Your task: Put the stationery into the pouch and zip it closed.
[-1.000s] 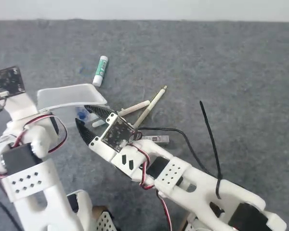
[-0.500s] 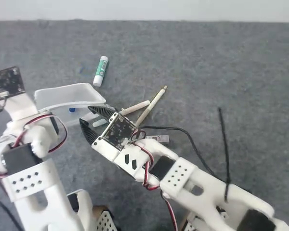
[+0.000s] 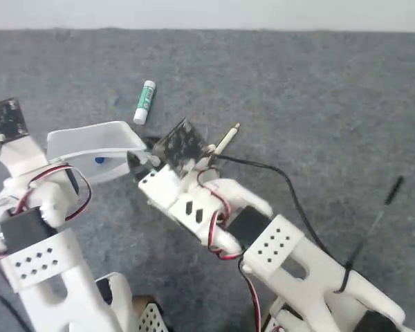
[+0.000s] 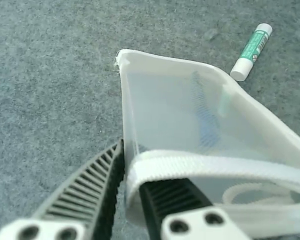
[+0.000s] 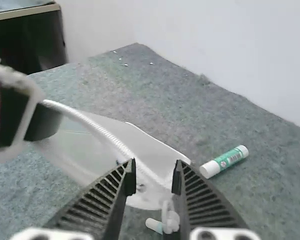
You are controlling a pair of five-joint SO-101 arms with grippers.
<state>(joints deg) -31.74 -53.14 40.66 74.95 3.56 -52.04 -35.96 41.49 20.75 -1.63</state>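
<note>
High view showed two white arms on a grey carpet. At the left of the frame, the left gripper was clamped on the rim band of a translucent pouch, whose open end appeared to face the centre. The right gripper, reaching in from the lower right, sat at that end. Its jaws stood a narrow gap apart over the rim and gripped nothing. A small white item lay below them.

A glue stick lay loose in the upper left, just above the pouch. Two thin sticks, perhaps pencils, lay at the centre, partly hidden by the right arm. A blue speck showed through the pouch wall.

Loading looked unfinished. To do it well, the left gripper should hold the rim firmly, with the mouth wide and steady. The right gripper should pinch each piece near its middle and feed it in end first, without snagging the zip.
</note>
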